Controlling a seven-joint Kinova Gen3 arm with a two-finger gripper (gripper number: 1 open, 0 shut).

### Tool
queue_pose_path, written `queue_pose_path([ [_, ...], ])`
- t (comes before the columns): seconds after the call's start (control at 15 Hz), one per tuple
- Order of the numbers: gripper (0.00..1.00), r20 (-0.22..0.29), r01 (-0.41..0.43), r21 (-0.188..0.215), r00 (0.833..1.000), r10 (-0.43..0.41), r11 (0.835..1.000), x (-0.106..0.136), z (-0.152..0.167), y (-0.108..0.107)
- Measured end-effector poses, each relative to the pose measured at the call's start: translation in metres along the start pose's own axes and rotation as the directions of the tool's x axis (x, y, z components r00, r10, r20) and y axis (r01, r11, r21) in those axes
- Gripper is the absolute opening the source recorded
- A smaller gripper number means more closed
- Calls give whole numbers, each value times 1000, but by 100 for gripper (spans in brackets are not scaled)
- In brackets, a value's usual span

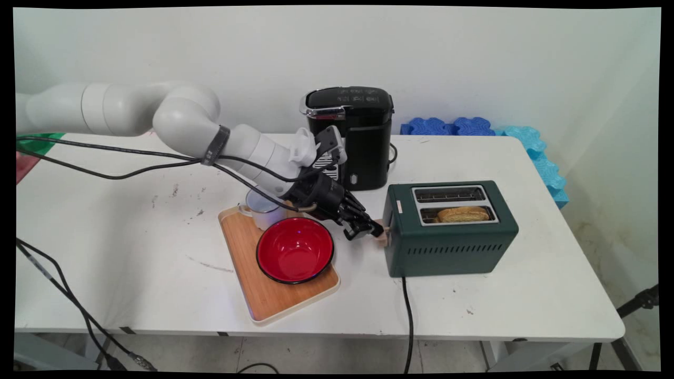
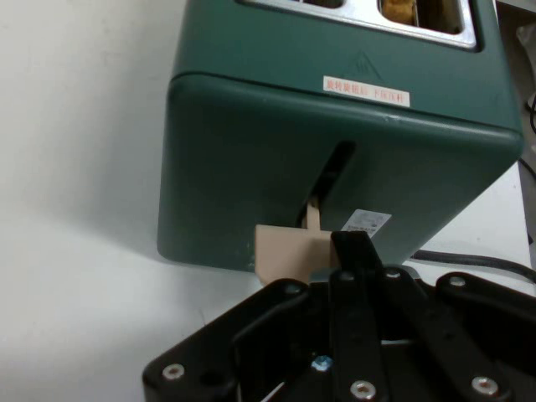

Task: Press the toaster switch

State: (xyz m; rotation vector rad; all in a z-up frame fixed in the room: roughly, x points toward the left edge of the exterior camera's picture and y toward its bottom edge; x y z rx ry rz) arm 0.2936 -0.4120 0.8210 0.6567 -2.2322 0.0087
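**A:** where's the claw at?

**B:** right up against the end of the green toaster, down at the tan lever that sticks out of the slot low on that end. In the hand view the fingers look pulled together, one fingertip resting on the lever's top edge. It doesn't seem to be clamped around anything, just pressing there. The lever sits near the bottom of its slot.

**A:** anything in the toaster?

**B:** yep, a slice of bread in the slot nearer the camera, sunk low.

**A:** what else is around?

**B:** just left of the claw there's a wooden tray with a red bowl and a white mug on it. A black coffee machine stands behind, and some blue foam pieces lie along the table's far right edge.
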Motion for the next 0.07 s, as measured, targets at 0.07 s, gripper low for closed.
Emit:
queue_pose_path([
  [0.07,0,0,0,0,1000,0,1000,0,-1,0],
])
